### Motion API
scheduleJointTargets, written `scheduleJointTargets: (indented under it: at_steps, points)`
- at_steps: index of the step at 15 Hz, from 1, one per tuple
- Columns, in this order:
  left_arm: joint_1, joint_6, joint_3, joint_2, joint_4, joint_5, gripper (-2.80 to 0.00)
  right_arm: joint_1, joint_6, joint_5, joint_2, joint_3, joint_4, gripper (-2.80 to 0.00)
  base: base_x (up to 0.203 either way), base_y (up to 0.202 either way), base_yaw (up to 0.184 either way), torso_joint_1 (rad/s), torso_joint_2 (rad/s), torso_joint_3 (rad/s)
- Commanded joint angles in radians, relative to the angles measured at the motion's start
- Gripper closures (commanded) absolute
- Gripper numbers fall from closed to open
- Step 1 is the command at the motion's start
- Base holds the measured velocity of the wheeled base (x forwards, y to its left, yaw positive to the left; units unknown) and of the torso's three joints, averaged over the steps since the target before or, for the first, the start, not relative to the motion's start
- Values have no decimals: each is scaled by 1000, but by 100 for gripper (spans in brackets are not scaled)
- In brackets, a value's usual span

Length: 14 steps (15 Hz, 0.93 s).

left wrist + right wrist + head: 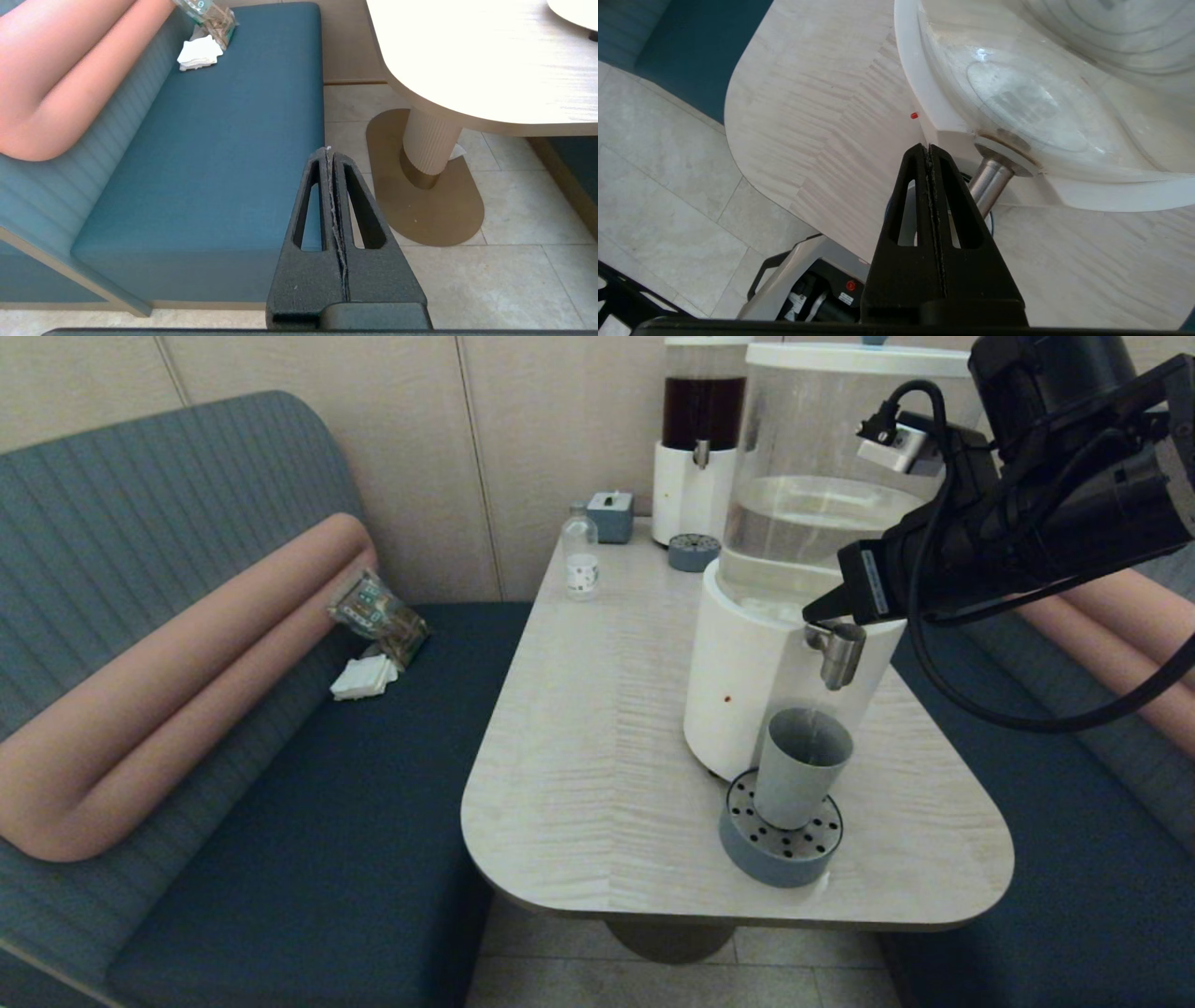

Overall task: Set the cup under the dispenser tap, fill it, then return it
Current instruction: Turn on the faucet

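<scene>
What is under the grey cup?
The cup stands on a round blue drip tray full of holes, right below the dispenser tap. The tray's middle is hidden by the cup.

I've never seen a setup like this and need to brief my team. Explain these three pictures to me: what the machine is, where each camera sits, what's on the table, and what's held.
This is a two-armed robot on a wheeled base. One picture comes from a camera on its head, looking down at the table. The other two come from cameras on each wrist, looking along the fingers.

The right gripper is up at the dispenser tap, its black fingers closed together and holding nothing. The left gripper hangs off to the side over the floor near the blue bench, also closed and empty.

On the table: a big dispenser with a clear tank, and the cup standing on a round drip tray right below the tap. Further back stand a dark-liquid dispenser, a second tray, a small bottle and a little blue box.
</scene>
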Motion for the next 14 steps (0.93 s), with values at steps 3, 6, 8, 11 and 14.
scheduleJointTargets:
  at_steps: [3,6,8,11,14]
  points:
    - [0,0,0,0,1,0,0,0,0,12,-2,1,0,0,0,0,0,0,0,0]
    - [0,0,0,0,0,0,0,0,-1,12,-13,0,-10,0,0,0,0,0,0,0]
    - [0,0,0,0,0,0,0,0,0,10,-18,0,-39,0,0,0,0,0,0,0]
    - [0,0,0,0,0,0,0,-7,7,4,-46,1,-77,0,0,0,0,0,0,0]
    - [0,0,0,0,1,0,0,-11,8,3,-86,5,-115,0,0,0,0,0,0,0]
